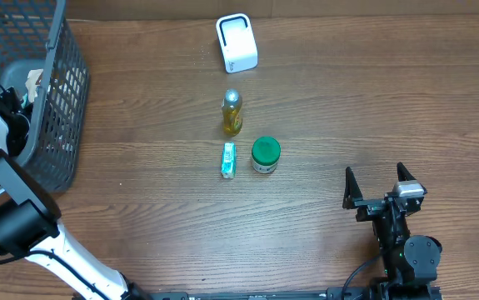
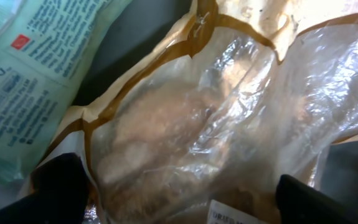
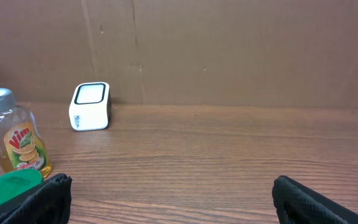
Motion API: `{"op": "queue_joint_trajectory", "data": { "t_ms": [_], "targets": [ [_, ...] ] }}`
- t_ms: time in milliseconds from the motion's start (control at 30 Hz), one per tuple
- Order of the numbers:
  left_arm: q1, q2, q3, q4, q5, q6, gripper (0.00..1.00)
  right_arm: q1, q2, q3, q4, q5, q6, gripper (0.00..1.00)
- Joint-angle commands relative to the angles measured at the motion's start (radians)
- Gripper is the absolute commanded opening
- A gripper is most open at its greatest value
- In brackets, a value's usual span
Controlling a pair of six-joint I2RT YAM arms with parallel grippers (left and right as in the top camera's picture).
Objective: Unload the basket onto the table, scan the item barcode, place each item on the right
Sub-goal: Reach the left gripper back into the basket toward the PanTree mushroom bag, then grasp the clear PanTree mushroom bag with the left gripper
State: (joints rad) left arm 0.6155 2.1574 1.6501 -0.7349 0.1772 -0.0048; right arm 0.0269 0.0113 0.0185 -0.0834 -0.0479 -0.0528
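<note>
In the basket [image 1: 60,100], the left gripper [image 2: 191,196] straddles the clear packet [image 2: 185,124], jaws wide, nothing pinched yet; close on the filled middle, not loose film. It lies slantwise in the wrist view, long axis lower-left to upper-right, label [image 2: 238,213] at its near end. Across the table, the right gripper [image 1: 374,177] gapes empty.

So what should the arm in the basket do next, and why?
Probably lower a little and close the left gripper on the clear plastic bag. Its fingers stand wide on either side of the bag in the basket, gripping nothing yet, and the scanner waits on the table.
</note>
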Motion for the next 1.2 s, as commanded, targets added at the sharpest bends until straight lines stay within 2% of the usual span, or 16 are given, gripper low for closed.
{"op": "queue_joint_trajectory", "data": {
  "t_ms": [0,100,167,267,400,667,1000,1167],
  "targets": [
    [0.0,0.041,-0.056,-0.018,0.076,0.003,0.84,0.005,-0.005,-0.011,0.002,0.002,-0.001,1.0],
    [0.001,0.038,-0.031,-0.029,0.175,0.027,0.66,0.005,-0.005,-0.011,0.002,0.003,-0.001,1.0],
    [0.002,0.035,0.004,-0.058,0.214,0.027,0.58,0.005,-0.005,-0.011,0.002,0.002,-0.001,1.0],
    [0.003,0.024,0.088,-0.124,0.22,0.027,0.45,0.005,-0.005,-0.011,0.002,0.002,-0.001,1.0],
    [0.005,-0.015,0.2,-0.186,0.219,0.027,0.33,0.005,-0.005,-0.011,0.002,0.002,-0.001,1.0],
    [0.007,-0.196,0.318,-0.201,0.216,0.015,0.31,0.005,-0.005,-0.011,0.002,0.002,-0.001,1.0],
    [0.007,-0.447,0.342,-0.191,0.218,-0.081,0.29,0.005,-0.005,-0.011,0.002,0.002,-0.001,1.0],
    [0.006,-0.539,0.342,-0.207,0.315,-0.089,0.29,0.005,-0.005,-0.011,0.002,0.002,-0.001,1.0]
  ]
}}
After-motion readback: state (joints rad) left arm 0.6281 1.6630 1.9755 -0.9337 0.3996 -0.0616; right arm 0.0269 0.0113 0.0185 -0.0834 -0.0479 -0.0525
